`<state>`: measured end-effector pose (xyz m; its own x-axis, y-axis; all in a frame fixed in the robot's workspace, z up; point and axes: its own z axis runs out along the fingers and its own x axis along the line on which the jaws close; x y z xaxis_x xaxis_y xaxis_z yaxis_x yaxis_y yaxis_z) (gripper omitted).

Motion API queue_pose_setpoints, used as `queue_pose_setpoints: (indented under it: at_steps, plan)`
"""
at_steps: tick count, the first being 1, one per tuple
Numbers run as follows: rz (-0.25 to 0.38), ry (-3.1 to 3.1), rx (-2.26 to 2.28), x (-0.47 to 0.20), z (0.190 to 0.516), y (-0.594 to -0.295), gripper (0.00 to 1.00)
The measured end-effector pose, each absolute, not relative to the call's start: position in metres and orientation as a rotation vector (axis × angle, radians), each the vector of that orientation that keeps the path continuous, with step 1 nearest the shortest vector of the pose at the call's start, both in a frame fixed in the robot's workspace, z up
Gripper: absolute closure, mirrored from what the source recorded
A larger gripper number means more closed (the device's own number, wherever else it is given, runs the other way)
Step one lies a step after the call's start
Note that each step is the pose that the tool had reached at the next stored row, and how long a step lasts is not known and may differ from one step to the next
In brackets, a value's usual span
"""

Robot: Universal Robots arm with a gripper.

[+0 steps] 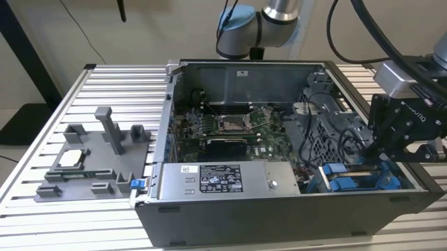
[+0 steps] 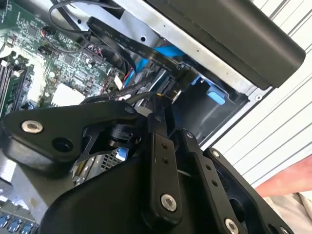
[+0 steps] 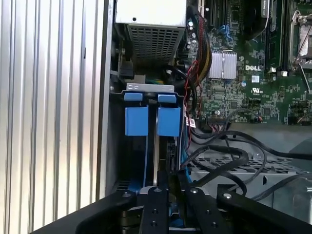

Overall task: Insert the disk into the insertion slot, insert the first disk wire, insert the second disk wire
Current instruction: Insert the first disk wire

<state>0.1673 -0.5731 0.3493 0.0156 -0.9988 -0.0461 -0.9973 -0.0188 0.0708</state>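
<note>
Ribbed aluminium surface (image 1: 104, 89), plain wall behind; it carries an open computer case (image 1: 279, 219) and a grey fixture tray (image 1: 91, 157).

- Disk (image 3: 155, 151): appears already seated on edge in the insertion slot (image 3: 148, 87), between blue tabs, at the case corner on the exterior view's right.
- Gripper (image 3: 170, 179): directly over that slot, tips drawn together, nothing evidently held.
- Disk wires: a flat black cable runs to the disk's end, its plug at the disk by the fingertips.
</note>
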Motion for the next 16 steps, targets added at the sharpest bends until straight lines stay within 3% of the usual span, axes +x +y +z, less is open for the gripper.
queue_pose_setpoints:
  at_steps: [16]
  plan:
    - [-0.105,-2.202,2.243,0.1646,0.3433,-0.5730,1.00]
